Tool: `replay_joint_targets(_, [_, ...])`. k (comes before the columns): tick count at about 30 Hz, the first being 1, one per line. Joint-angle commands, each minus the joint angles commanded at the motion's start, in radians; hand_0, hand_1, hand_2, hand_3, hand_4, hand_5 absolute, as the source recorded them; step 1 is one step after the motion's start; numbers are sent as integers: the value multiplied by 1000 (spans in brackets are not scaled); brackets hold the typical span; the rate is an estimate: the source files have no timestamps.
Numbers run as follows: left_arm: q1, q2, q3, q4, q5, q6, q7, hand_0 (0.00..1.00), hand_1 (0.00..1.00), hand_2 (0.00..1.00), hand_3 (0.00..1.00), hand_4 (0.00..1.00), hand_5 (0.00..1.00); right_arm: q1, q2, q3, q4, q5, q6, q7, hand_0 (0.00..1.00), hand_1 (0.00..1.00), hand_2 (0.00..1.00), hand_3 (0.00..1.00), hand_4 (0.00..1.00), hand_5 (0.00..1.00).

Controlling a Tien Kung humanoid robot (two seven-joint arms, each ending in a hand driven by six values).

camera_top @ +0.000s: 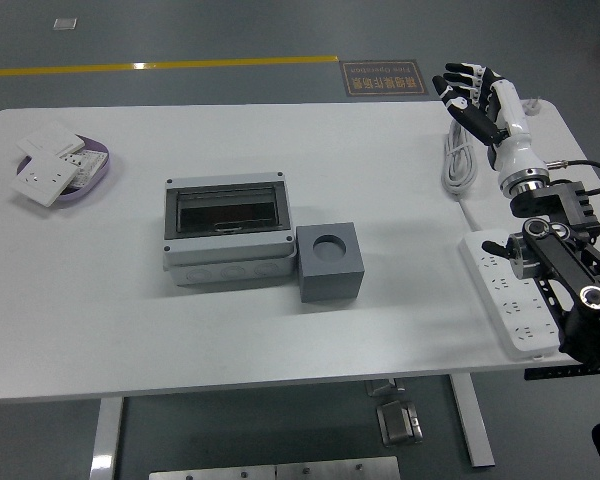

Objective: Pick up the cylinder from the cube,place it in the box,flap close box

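Right hand [472,92] up over the far right corner of the tabletop [380,160], fingers [458,73] spread and relaxed, gripping nothing. Palm raised, black fingertips pointing toward the far edge, white wrist angling down to the black arm [570,290] along the right edge. Left arm nowhere in view.

Mid-table, slightly left of centre: grey box [228,232], window flap lying flat across the top, dark inside behind the tinted pane. Contents hard to make out through the pane. Touching its right side, toward the near edge: grey cube [329,262], round socket in its top face. Cylinder not clearly visible anywhere; something round and grey showing in that socket, but cannot tell whether recess floor or the cylinder's top.

Far left corner: purple dish [92,166] with white switch plates [48,166] stacked in and over it, one tilted over the dish rim toward the left edge.

Right edge: white power strip [507,300] lying lengthwise toward the near right corner, partly under the arm. White cable [459,160] looped just beyond it toward the far edge, below the raised hand.

Beyond the far edge: grey floor, yellow line [160,66], dark floor sign [382,76].
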Motion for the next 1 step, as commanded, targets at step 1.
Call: replay_joint_targets(1, [0,0,0,0,0,0,0,598,626,579,584,593,307,0,0,0,0,0,0,0,824,732,733,706,785,488])
